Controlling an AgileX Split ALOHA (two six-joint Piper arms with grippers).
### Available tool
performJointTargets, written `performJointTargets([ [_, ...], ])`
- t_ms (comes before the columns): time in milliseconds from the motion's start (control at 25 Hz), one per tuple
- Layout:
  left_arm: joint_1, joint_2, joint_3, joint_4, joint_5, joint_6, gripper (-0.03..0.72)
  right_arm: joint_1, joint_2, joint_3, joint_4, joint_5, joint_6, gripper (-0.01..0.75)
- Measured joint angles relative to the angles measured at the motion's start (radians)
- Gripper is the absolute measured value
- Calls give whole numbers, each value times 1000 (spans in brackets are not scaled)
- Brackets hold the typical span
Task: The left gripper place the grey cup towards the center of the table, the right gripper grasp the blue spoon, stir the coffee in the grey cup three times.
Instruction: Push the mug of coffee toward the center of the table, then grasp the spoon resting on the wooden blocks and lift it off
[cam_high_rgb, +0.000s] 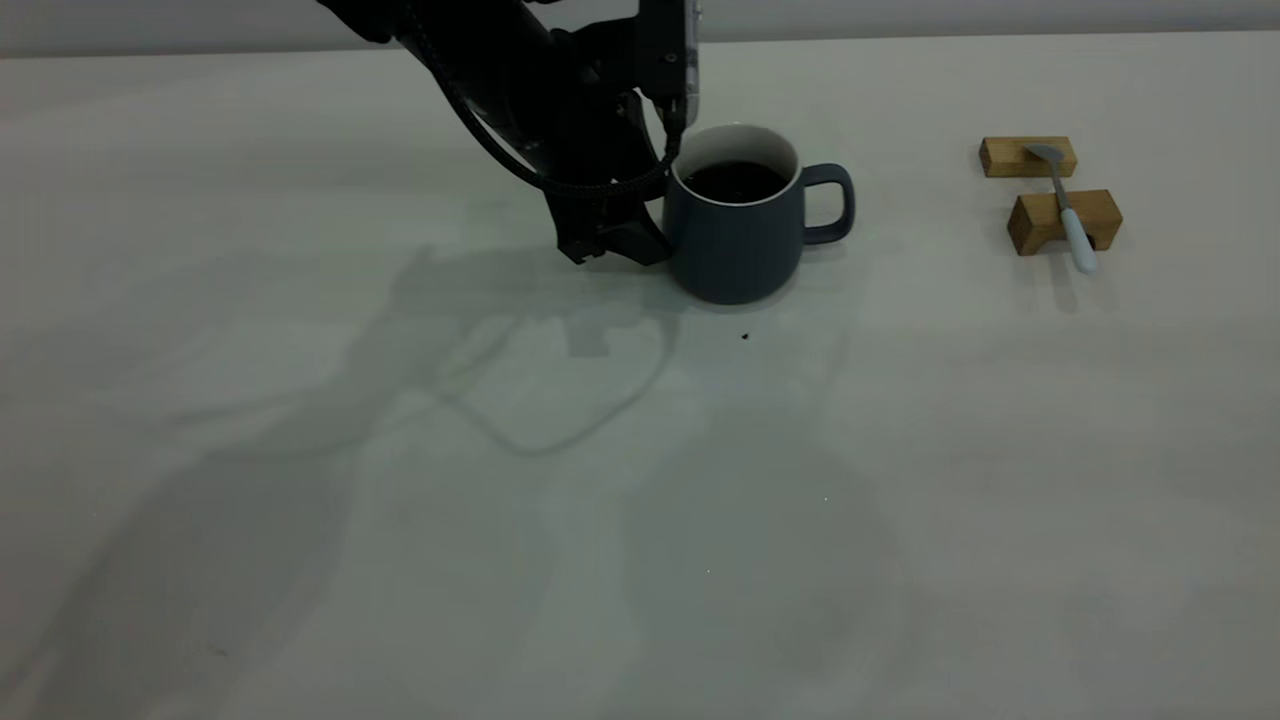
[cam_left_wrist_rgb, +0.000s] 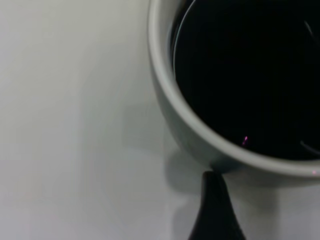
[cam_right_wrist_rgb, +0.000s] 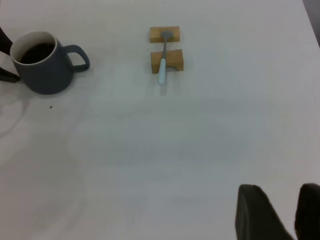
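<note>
The grey cup (cam_high_rgb: 735, 250) stands upright near the middle of the table (cam_high_rgb: 640, 500), its handle pointing right, with dark coffee (cam_high_rgb: 735, 180) inside. My left gripper (cam_high_rgb: 640, 245) is pressed against the cup's left wall. In the left wrist view the cup's rim (cam_left_wrist_rgb: 165, 100) and the coffee (cam_left_wrist_rgb: 250, 75) fill the upper right of the frame. The blue spoon (cam_high_rgb: 1065, 205) lies across two wooden blocks at the far right, handle toward the front. My right gripper (cam_right_wrist_rgb: 280, 189) hangs open and empty, well away from the spoon (cam_right_wrist_rgb: 163, 60) and the cup (cam_right_wrist_rgb: 47, 72).
Two wooden blocks (cam_high_rgb: 1028, 156) (cam_high_rgb: 1063, 220) hold the spoon off the table. A tiny dark speck (cam_high_rgb: 745, 336) lies just in front of the cup. The left arm's black cable loops beside the cup's rim.
</note>
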Motion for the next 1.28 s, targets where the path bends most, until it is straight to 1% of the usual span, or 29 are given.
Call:
performJointTargets([
  [120,-5,0,0,-2,1,-2,585,0,0,0,0,0,0,238],
  [200,-4,-4,0,18,11,-39,585,0,0,0,0,0,0,238],
  [320,13,-49,0,176,98,-193,585,0,0,0,0,0,0,238],
  [400,38,-104,0,327,192,-378,585,0,-1,0,0,0,0,238],
  [440,55,-139,0,426,263,-486,585,0,-1,0,0,0,0,238],
  [600,105,-281,0,677,496,-909,585,0,-1,0,0,0,0,238],
  [640,111,-322,0,710,553,-1032,585,0,-1,0,0,0,0,238],
  [680,117,-357,0,739,598,-1112,585,0,-1,0,0,0,0,238],
  [800,129,-485,0,773,742,-1304,585,0,-1,0,0,0,0,238],
  [1080,140,-793,14,777,748,-1516,585,0,-1,0,0,0,0,238],
  [1200,140,-957,94,777,748,-1584,585,0,-2,0,0,0,0,238],
  [1280,140,-1067,197,777,748,-1619,585,0,-2,0,0,0,0,238],
])
